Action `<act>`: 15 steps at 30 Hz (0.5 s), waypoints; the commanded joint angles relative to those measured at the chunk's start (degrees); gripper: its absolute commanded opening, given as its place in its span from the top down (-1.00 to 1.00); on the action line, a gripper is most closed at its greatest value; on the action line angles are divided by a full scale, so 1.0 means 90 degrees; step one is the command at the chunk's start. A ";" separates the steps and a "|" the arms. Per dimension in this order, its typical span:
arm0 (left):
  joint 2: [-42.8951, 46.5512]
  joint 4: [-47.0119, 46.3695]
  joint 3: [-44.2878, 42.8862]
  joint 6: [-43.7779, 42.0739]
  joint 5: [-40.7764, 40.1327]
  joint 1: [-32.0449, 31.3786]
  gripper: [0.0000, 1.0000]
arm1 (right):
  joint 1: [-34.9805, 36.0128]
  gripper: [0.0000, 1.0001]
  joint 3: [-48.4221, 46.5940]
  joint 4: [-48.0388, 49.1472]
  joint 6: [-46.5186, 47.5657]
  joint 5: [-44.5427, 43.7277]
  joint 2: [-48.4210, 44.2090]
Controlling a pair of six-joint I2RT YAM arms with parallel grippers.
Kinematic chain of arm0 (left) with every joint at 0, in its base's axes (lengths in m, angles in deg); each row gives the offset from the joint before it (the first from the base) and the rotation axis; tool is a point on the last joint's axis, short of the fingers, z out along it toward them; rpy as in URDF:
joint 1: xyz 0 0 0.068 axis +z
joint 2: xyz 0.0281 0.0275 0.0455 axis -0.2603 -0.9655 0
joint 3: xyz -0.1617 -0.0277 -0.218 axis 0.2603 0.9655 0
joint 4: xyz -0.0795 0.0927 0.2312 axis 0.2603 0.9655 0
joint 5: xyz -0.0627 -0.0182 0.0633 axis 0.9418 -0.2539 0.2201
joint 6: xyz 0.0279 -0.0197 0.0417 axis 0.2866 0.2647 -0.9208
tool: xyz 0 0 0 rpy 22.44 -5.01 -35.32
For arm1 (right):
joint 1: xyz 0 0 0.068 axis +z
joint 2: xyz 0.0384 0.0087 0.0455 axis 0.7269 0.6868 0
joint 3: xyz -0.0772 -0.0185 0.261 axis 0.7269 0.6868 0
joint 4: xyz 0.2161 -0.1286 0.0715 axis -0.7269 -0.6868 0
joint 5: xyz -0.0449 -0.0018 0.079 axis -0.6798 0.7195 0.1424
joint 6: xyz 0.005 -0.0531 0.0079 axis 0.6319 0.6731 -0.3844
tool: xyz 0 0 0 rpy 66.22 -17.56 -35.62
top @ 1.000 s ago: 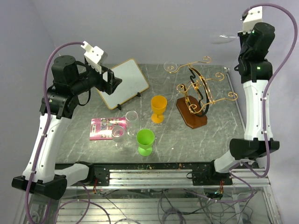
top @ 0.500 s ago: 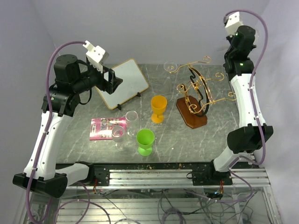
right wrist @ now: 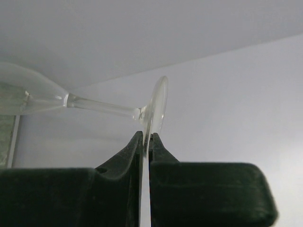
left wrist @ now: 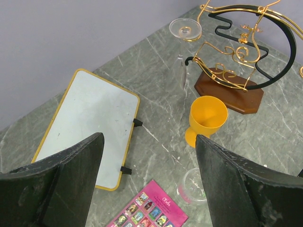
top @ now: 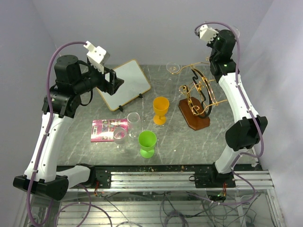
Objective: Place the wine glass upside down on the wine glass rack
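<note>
My right gripper (right wrist: 146, 137) is shut on the rim of the foot of a clear wine glass (right wrist: 157, 105). The glass lies sideways, stem and bowl reaching left, against the bare wall. In the top view this gripper (top: 226, 37) is high at the back, above the wine glass rack (top: 201, 92), gold wire around a black arch on a brown wooden base (top: 194, 117). Another clear glass (left wrist: 185, 28) hangs upside down on the rack's left arm. My left gripper (left wrist: 149, 139) is open and empty, high over the table's left side.
An orange goblet (top: 160, 109), a green goblet (top: 147, 142) and two clear glasses (top: 133, 119) (top: 120, 136) stand mid-table. A pink card (top: 106, 128) lies to their left. A yellow-framed whiteboard (top: 125, 84) lies at the back left.
My right arm has swung to the left and slightly down with the glass, from the far right edge to above the rack's back. The left arm has barely moved.
</note>
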 commanded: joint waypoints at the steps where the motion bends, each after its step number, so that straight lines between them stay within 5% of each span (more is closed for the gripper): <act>1: -0.0014 -0.0032 -0.0094 -0.0037 0.0111 0.0070 -0.76 | 0.0174 1.00 -0.0146 0.0527 0.0688 0.0129 0.0289; 15: -0.0093 -0.0047 -0.0061 -0.0076 0.0122 0.0121 -0.75 | 0.0292 1.00 -0.0155 -0.0074 0.0908 0.1383 0.0575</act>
